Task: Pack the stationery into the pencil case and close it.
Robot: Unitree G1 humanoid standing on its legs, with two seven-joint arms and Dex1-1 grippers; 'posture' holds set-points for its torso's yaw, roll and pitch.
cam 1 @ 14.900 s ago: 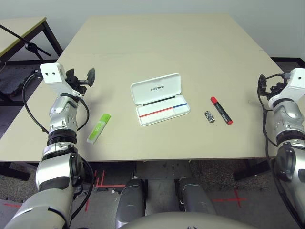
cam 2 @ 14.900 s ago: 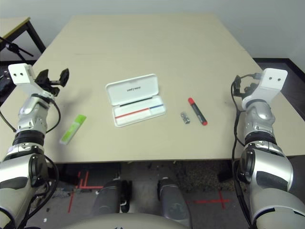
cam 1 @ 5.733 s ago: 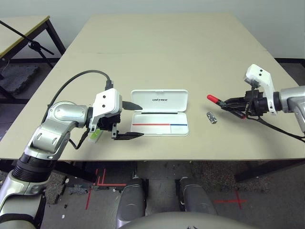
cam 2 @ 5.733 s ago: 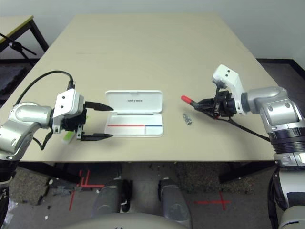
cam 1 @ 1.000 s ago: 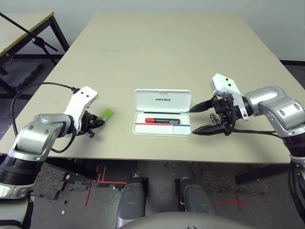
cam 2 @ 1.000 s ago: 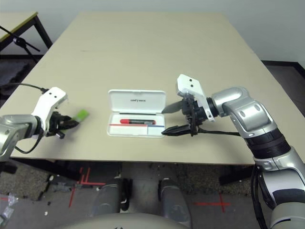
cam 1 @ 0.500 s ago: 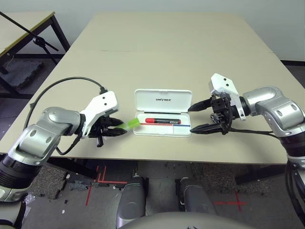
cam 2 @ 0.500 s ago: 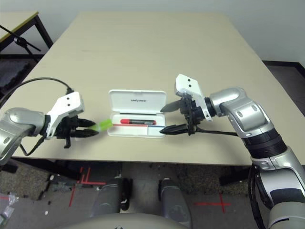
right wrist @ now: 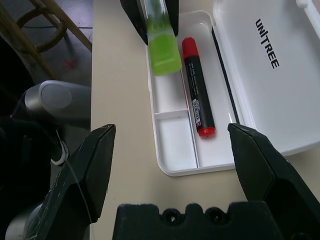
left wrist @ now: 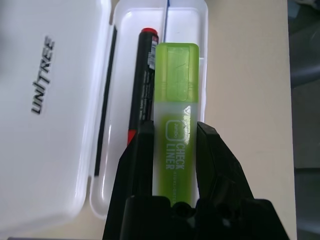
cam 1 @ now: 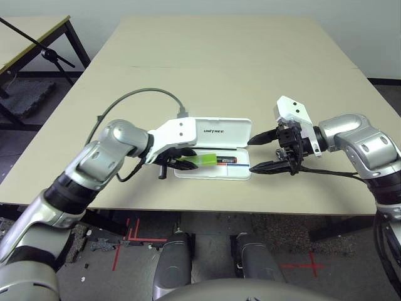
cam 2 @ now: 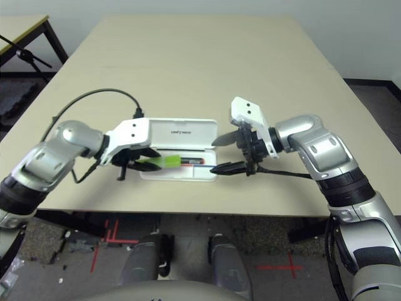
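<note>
Count: one flat white hard plastic pencil case [cam 1: 213, 144], lid open and lying flat on the beige table [cam 1: 225, 56], black "UNITREE" lettering facing up. Two stationery items visible: one red-and-black marker pen [right wrist: 198, 95] and one lime-green translucent highlighter [left wrist: 176, 120]. Two grippers.

Marker pen lies flat inside the tray of the case, along its length, next to the hinge side. One small divided compartment at the tray's end, beside the marker's red end, looks bare in the right wrist view.

Left gripper [left wrist: 175, 137] is clamped on the highlighter, one black finger on each long side, gripping the printed end. Highlighter sticks out over the tray, parallel to the marker and just beside it, on the side away from the lid. Can't tell if it touches the tray floor.

Right gripper [cam 1: 263, 152] sits at the opposite end of the case, fingers spread wide, holding nothing, tips pointing at the case's short edge. Fingertips [cam 1: 255, 139] near the case; contact can't be judged.
</note>
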